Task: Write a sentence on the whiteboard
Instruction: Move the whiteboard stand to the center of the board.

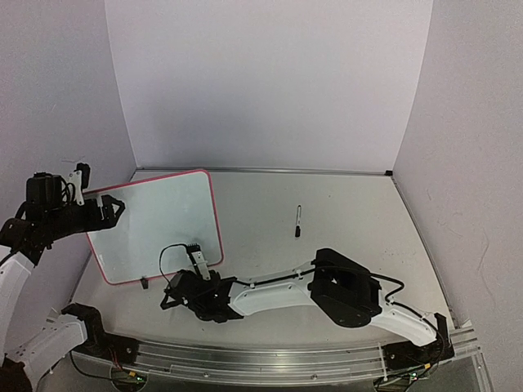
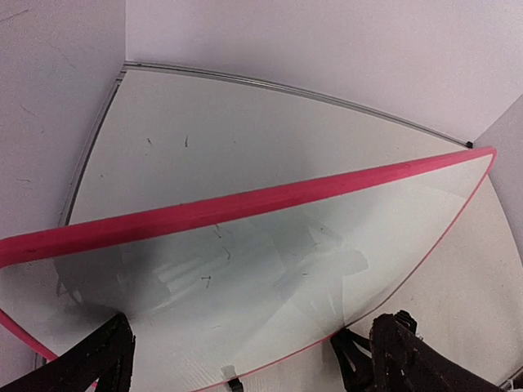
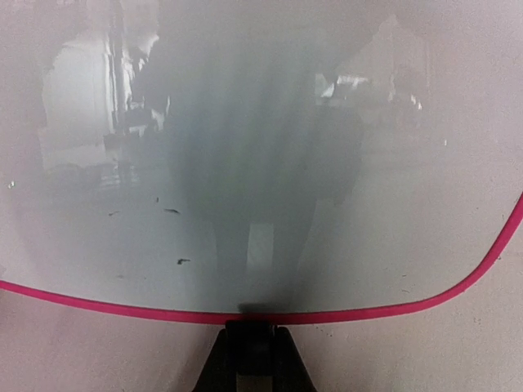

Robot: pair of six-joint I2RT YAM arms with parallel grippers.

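Here the whiteboard [image 1: 159, 224] sits skewed on the left side of the desk [image 1: 343, 212], a few small dark specks on its face. The left pincer [image 1: 113, 208] gapes wide at its left edge. The right pincer [image 1: 197, 260], fingers drawn almost together, meets the near rim; whether it pinches anything I cannot tell. A black marker [image 1: 297, 221] lies well apart to the right.

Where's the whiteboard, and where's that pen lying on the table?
whiteboard [image 1: 155, 229], top view, the bare white writing surface near its middle.
pen [image 1: 297, 220], top view, the middle of its thin barrel.
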